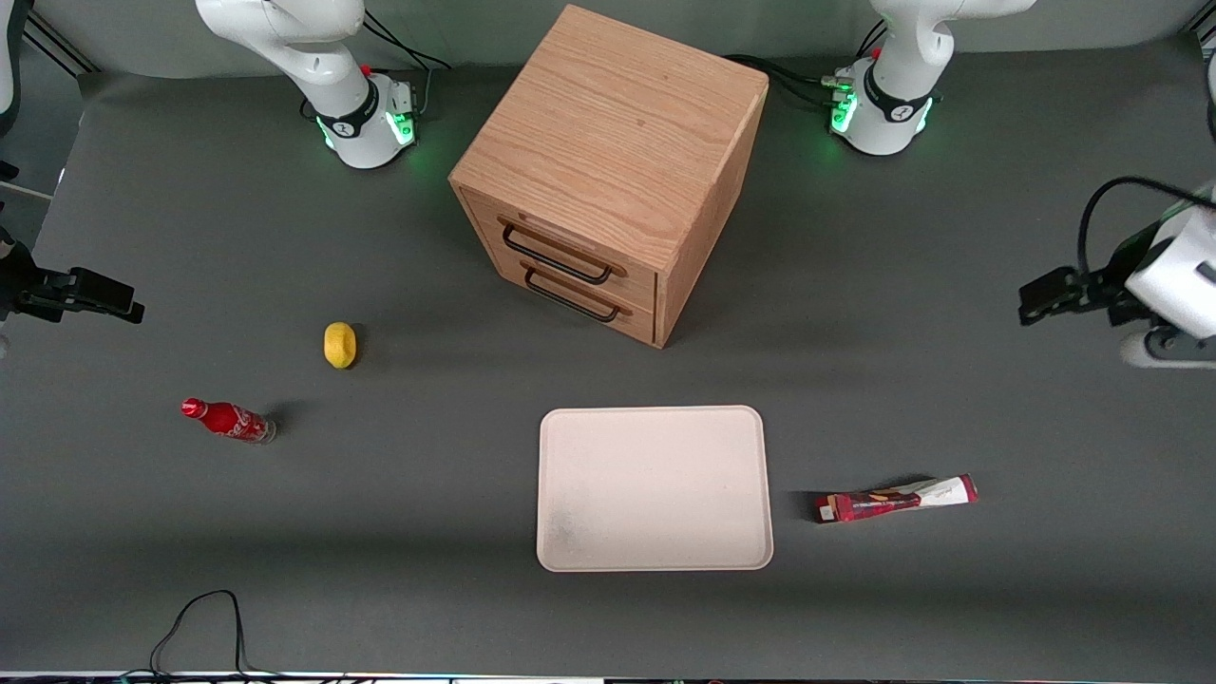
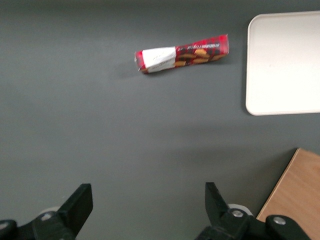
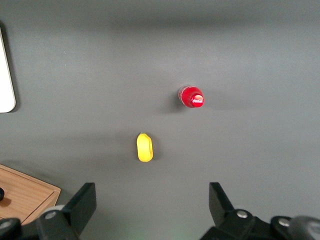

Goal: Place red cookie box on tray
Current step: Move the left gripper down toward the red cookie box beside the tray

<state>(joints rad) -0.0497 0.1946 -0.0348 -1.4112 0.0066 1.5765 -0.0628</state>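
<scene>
gripper [image 2: 145, 207]: fingers wide, holding nothing, high and well apart from tray | cookie box [image 1: 897, 500]: flat on surface just beside tray [image 1: 654, 488], toward working arm | handling: likely light, crushable cardboard; grip across narrow middle

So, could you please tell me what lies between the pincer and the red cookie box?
Nothing: the left wrist view shows only bare table between the open pincer and the red cookie box, which lies beside the tray.
</scene>
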